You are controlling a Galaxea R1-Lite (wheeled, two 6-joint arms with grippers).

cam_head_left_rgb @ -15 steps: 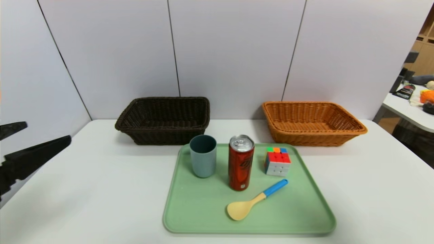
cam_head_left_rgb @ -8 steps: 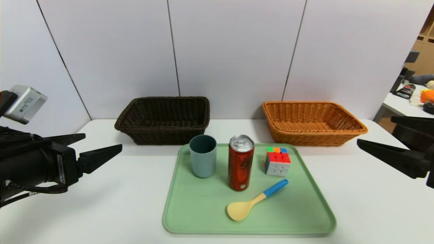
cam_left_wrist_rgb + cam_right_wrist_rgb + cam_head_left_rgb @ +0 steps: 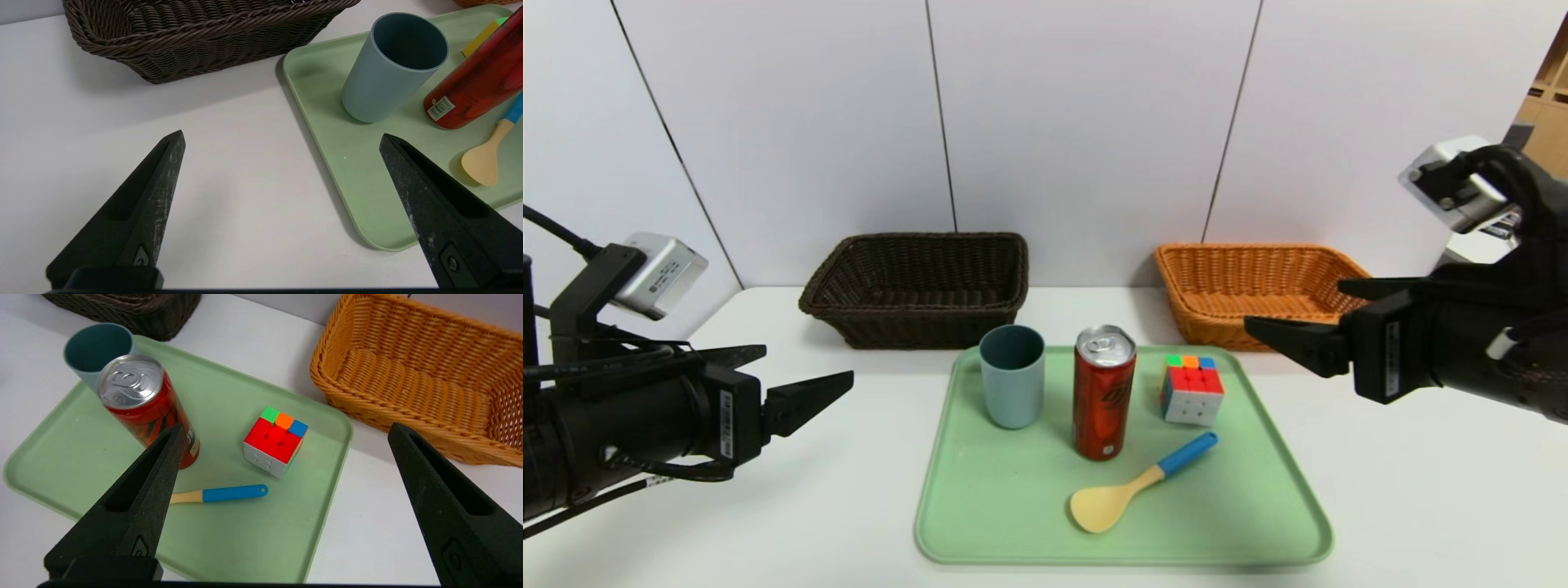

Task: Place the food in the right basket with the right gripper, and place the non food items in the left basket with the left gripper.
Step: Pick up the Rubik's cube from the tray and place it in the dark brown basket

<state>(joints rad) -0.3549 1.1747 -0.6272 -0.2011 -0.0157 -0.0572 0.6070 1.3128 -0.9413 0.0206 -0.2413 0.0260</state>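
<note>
On a green tray point(image 3: 1013, 506) stand a red can, the food point(image 3: 1103, 392), a blue-grey cup point(image 3: 1012, 376) and a puzzle cube point(image 3: 1192, 389); a yellow spoon with a blue handle point(image 3: 1135, 483) lies in front. The dark brown left basket point(image 3: 919, 286) and the orange right basket point(image 3: 1241, 286) sit behind, both empty. My left gripper point(image 3: 807, 365) hovers open left of the tray, pointing at the cup point(image 3: 392, 69). Right of the tray, my right gripper point(image 3: 1294, 305) hangs open in front of the orange basket point(image 3: 408, 375), facing the cube point(image 3: 276, 441) and can point(image 3: 143, 400).
The white table ends at a grey panel wall just behind the baskets. Bare table point(image 3: 1421, 490) lies on either side of the tray. A second table with clutter stands far off at the right.
Both arms have swung in from the sides toward the tray. The right gripper was out of view a second ago. Objects on the tray have not moved.
</note>
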